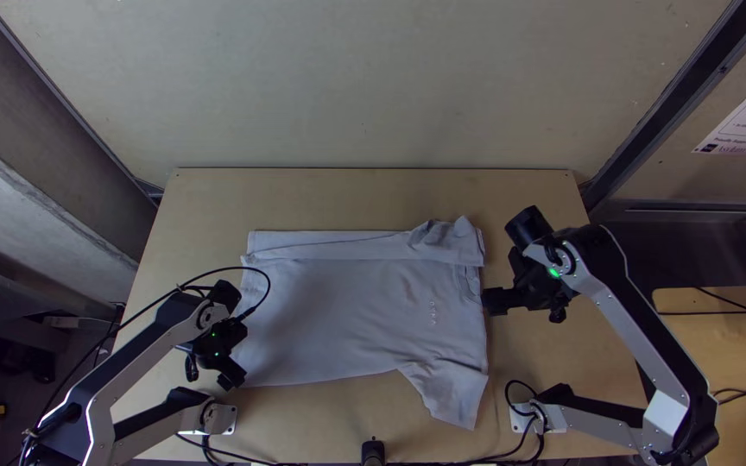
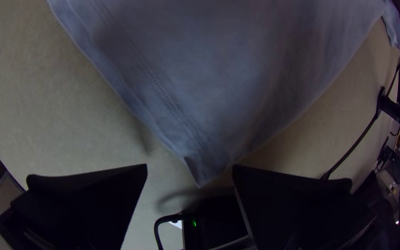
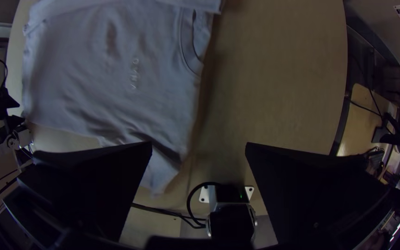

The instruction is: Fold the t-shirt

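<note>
Pointing one corner at the left gripper's [image 1: 235, 376] spread jaws, the t-shirt [image 1: 347, 302] lies just beside the right gripper [image 1: 490, 301], also spread wide!

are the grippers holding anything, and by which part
Nothing is held: the left gripper and right gripper are both open, with the pale grey t-shirt on the light wooden table.
</note>
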Controlling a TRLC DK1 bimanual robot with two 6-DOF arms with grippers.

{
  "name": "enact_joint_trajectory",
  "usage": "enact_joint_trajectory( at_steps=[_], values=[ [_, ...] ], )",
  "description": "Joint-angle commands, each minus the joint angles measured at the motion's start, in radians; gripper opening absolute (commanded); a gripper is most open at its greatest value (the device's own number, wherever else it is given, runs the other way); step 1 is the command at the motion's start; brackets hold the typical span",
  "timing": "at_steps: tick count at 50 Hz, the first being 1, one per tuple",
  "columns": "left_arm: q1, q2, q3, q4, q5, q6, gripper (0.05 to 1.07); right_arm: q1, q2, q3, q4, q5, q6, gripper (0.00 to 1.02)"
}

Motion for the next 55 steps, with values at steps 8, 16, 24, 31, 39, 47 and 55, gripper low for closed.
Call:
enact_joint_trajectory(
  at_steps=[8, 16, 24, 31, 39, 47, 55],
  values=[
    [-0.014, 0.035, -0.044, 0.038, 0.008, 0.039, 0.53, 0.003, 0.037, -0.121, -0.013, 0.003, -0.013, 0.92],
    [-0.02, 0.026, -0.054, 0.055, 0.05, 0.088, 0.27, 0.001, 0.066, -0.199, -0.013, 0.001, -0.038, 0.92],
    [-0.02, 0.035, -0.053, 0.069, 0.07, 0.1, 0.21, 0.001, 0.09, -0.288, -0.012, -0.002, -0.064, 0.92],
    [-0.008, 0.035, -0.041, 0.087, 0.081, 0.099, 0.08, 0.012, 0.096, -0.34, -0.007, -0.026, -0.07, 0.92],
    [-0.006, 0.024, -0.033, 0.087, 0.09, 0.103, 0.08, 0.052, 0.098, -0.38, 0.005, -0.06, -0.075, 0.86],
    [-0.001, 0.023, -0.025, 0.092, 0.09, 0.103, 0.08, 0.121, 0.122, -0.38, 0.028, -0.112, -0.055, 0.81],
    [0.011, 0.02, -0.022, 0.092, 0.089, 0.107, 0.08, 0.177, 0.15, -0.375, 0.066, -0.18, -0.029, 0.76]
  ],
)
